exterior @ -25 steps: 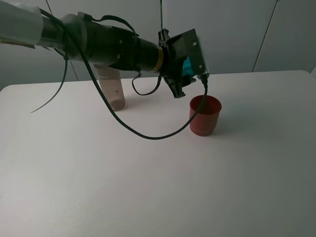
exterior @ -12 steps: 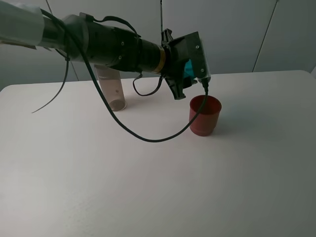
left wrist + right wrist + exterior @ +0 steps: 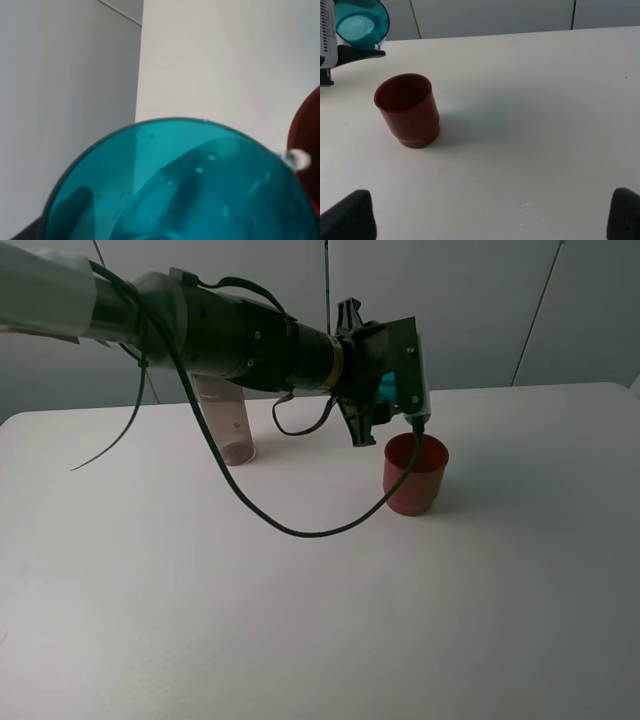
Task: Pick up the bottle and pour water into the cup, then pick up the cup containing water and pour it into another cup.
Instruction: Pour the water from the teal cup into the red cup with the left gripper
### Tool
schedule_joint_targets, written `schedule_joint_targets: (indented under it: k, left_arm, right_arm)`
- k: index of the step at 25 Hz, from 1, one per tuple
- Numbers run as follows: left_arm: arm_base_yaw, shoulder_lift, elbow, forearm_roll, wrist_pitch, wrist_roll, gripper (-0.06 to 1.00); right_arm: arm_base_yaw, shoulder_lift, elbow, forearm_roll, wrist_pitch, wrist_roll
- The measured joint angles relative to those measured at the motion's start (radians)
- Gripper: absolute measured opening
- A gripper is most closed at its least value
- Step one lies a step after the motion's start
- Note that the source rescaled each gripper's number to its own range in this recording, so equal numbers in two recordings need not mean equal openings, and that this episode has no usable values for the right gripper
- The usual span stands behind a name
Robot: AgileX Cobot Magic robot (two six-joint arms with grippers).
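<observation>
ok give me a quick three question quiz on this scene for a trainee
1. True or false: the translucent teal plastic tumbler rests inside the opaque red-brown plastic cup.
2. Which gripper holds the tumbler? A) left gripper B) right gripper C) neither
3. Fill in: the tall clear grey-tinted plastic bottle stands ____ on the white table.
Key: 1 false, it is held tilted in the air near the cup; 2 A; 3 upright.
</observation>
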Motion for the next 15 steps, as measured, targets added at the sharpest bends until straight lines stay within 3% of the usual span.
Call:
schedule_joint_targets:
  k: [15]
  left_arm:
    - [-0.027,0.0,0.0,0.01,0.073,0.05,0.07]
  right_arm:
    - [0.0,0.0,0.0,0.0,0.0,0.0]
